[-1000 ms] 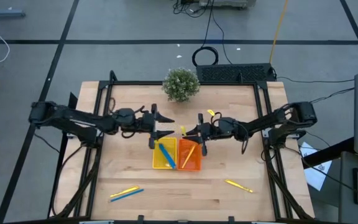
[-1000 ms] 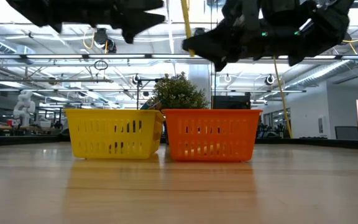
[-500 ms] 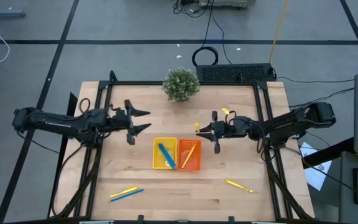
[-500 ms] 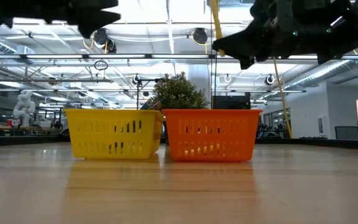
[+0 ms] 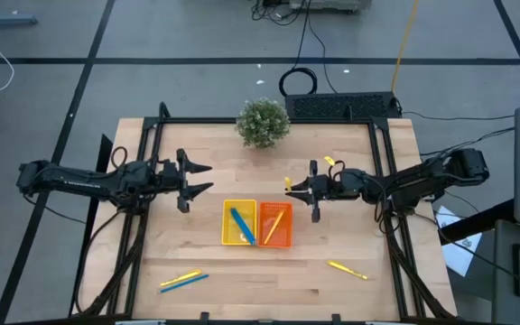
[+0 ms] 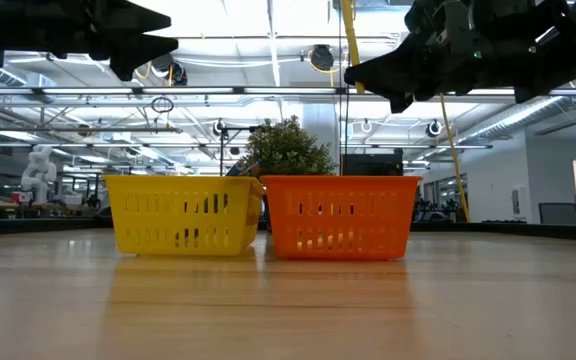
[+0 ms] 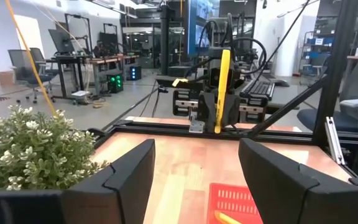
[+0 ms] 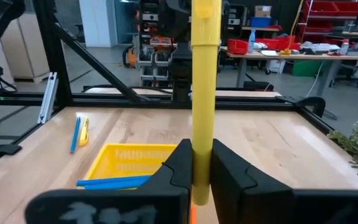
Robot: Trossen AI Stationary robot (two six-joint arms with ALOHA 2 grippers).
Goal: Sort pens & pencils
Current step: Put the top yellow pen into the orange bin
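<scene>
Right jaws [image 8: 201, 171] around upright yellow pencil [image 8: 204, 87].

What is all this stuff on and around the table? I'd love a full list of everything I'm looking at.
Yellow basket: one, table middle, holding blue sticks.
Orange basket: one, touching the yellow basket's right side, holding a yellow stick.
Loose pair: one yellow and one blue stick, side by side, near the front edge, left.
Loose yellow stick: one, front right.
Plant: one, green, back edge of the table.
Table: one, light wood, dark frame.
Cables: black, on the floor behind.
Left tool: open, empty, in the air left of the baskets.
Right tool: shut on an upright yellow pencil, above the orange basket's back edge.
</scene>
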